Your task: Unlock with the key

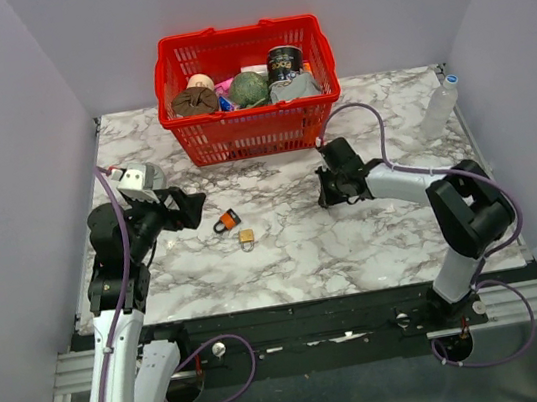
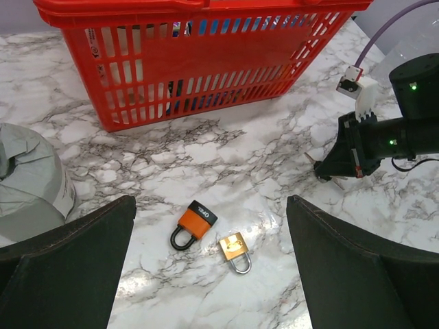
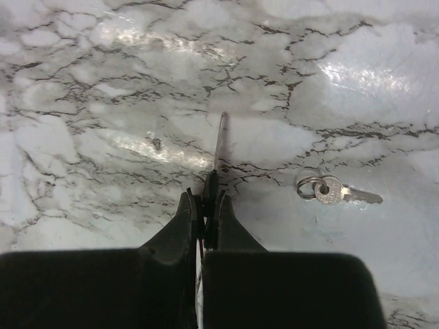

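Note:
My right gripper [image 3: 206,199] is shut on the key [image 3: 218,147]: its black head is pinched between the fingertips and the thin metal blade points forward over the marble. In the top view that gripper [image 1: 326,192] sits right of centre, apart from both locks. The orange-and-black padlock [image 1: 226,221] and the small brass padlock [image 1: 245,236] lie side by side on the table; both show in the left wrist view, the orange one [image 2: 194,223] left of the brass one [image 2: 234,250]. My left gripper [image 1: 189,210] is open and empty, just left of the locks.
A small silver key on a ring [image 3: 329,192] lies on the marble right of my right fingertips. A red basket [image 1: 248,88] with several items stands at the back. A clear bottle [image 1: 440,107] stands at the far right. A grey bundle [image 2: 31,181] lies at the left.

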### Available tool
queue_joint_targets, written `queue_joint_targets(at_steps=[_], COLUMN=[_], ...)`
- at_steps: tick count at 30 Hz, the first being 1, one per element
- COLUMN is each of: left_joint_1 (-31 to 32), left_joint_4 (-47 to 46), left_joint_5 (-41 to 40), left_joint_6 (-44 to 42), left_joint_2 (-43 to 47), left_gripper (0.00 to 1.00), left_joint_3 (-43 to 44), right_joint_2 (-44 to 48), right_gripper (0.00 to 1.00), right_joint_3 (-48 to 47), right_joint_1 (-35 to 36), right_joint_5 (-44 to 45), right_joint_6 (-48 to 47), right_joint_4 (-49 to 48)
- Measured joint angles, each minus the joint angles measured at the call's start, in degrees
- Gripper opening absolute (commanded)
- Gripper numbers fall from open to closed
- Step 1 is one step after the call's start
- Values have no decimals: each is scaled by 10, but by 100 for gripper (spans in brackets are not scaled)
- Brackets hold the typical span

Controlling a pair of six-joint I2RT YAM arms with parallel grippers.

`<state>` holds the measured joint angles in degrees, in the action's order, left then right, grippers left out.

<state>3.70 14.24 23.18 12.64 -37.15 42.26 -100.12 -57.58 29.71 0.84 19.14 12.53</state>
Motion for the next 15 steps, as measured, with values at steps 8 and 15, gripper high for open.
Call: queue_joint_targets(at_steps=[8, 15], left_joint_1=[17, 76], left_joint_4=[-9, -87], left_joint_5=[15, 140], left_joint_6=[0, 24], left_joint_2=[-12, -46], left_gripper=[99, 98], left_joint_3=[-3, -26], right_joint_2=[137, 267], right_gripper=[1, 1], right_joint_3=[84, 112], right_joint_1=[0, 25], right_joint_5=[-128, -267], right_joint_6=[-75, -113], right_joint_4=[-55, -98])
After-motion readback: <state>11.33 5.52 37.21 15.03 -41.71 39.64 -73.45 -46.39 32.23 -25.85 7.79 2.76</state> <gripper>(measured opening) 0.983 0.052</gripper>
